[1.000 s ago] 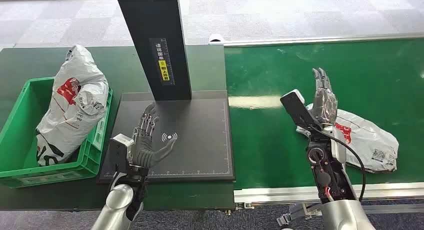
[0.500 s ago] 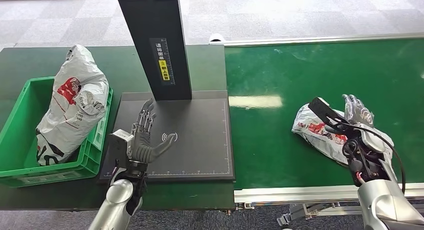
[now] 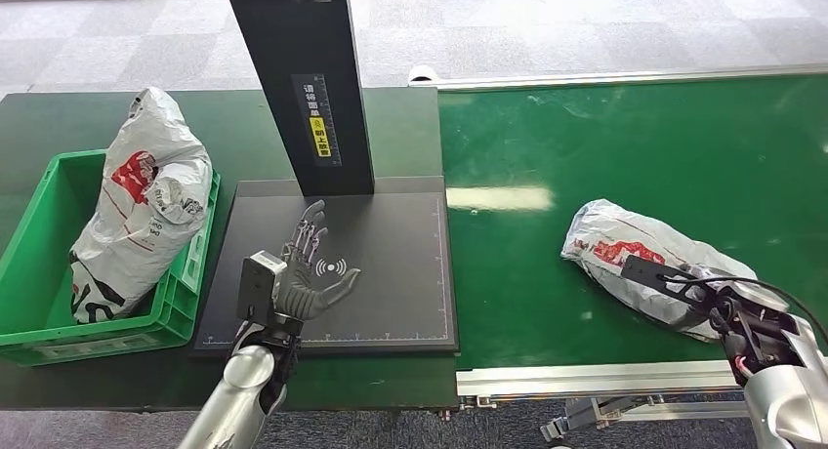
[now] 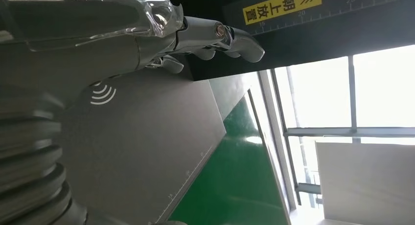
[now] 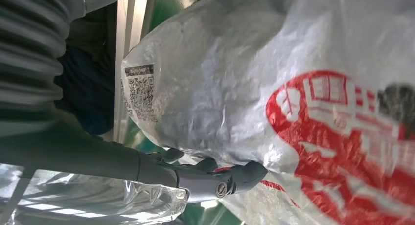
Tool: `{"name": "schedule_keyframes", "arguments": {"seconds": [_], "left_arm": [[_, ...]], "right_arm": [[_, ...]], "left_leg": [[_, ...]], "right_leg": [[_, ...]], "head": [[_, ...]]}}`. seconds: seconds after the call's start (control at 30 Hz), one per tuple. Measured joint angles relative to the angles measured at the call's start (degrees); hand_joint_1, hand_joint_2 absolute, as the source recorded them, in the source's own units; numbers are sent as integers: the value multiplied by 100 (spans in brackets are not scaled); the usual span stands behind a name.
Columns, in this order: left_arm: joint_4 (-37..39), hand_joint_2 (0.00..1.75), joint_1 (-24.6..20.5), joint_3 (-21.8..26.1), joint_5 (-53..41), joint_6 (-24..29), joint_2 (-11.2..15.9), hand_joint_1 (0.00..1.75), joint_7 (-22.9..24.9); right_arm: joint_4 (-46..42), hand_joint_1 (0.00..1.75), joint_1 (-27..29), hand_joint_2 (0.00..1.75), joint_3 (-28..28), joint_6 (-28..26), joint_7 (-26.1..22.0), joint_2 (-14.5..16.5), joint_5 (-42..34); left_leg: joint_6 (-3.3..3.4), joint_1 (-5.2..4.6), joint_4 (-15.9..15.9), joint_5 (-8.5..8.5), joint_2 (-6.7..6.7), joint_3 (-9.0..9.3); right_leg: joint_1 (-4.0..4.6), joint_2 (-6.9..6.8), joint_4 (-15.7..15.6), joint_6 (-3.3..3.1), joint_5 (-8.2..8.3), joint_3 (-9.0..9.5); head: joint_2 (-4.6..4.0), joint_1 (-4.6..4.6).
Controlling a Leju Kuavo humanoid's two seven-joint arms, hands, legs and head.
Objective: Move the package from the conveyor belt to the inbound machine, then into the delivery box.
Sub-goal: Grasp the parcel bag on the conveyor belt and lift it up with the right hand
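We see the package (image 3: 644,262) lying on the conveyor belt (image 3: 625,137) near its front edge. Our right hand (image 5: 205,178) touches it, fingers (image 5: 244,173) curled against the plastic; grip unclear. Left hand (image 3: 308,273) hovers over the inbound machine (image 3: 391,293), fingers (image 3: 310,229) spread, empty.

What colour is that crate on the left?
The crate is bright green, clearest in the head view.

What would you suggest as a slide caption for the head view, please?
Right hand reaches the grey package on the green conveyor belt; left hand waits open over the inbound machine.
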Motion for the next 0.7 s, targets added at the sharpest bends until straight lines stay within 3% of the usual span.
{"name": "schedule_keyframes", "arguments": {"seconds": [0.07, 0.2, 0.4, 0.53, 0.7], "left_arm": [[63, 175, -11, -4, 0, -1, -5, 0, -1], [162, 175, -28, -21, -7, -7, -20, 0, -2], [257, 175, -33, -53, -15, -8, -28, 0, -2], [294, 175, -36, -56, -15, -8, -28, 0, -3], [309, 175, -45, -65, -21, -10, -28, 0, -4]], "right_arm": [[23, 0, 59, 175, 36, 62, -51, -41, 2], [49, 154, 124, 175, 77, 137, -122, -84, -17], [50, 154, 162, 175, 121, 121, -155, -110, -61], [50, 175, 152, 175, 126, 113, -160, -119, -62], [48, 175, 168, 175, 133, 188, -357, -135, -90]], "left_leg": [[0, 0, 0, 0, 0, 0], [0, 0, 0, 0, 1, 1], [0, 0, 0, 0, -2, 4], [0, 0, 1, 0, -3, 4], [0, 0, 1, 0, -3, 4]], "right_leg": [[0, 0, 0, 0, 0, 0], [0, 0, 0, 0, 0, 1], [0, 0, 0, 0, 0, 4], [0, 0, -1, 0, 0, 5], [1, 0, -1, 0, -1, 5]], "head": [[0, -1], [-2, 1], [0, 1], [0, 0], [-1, 1]]}}
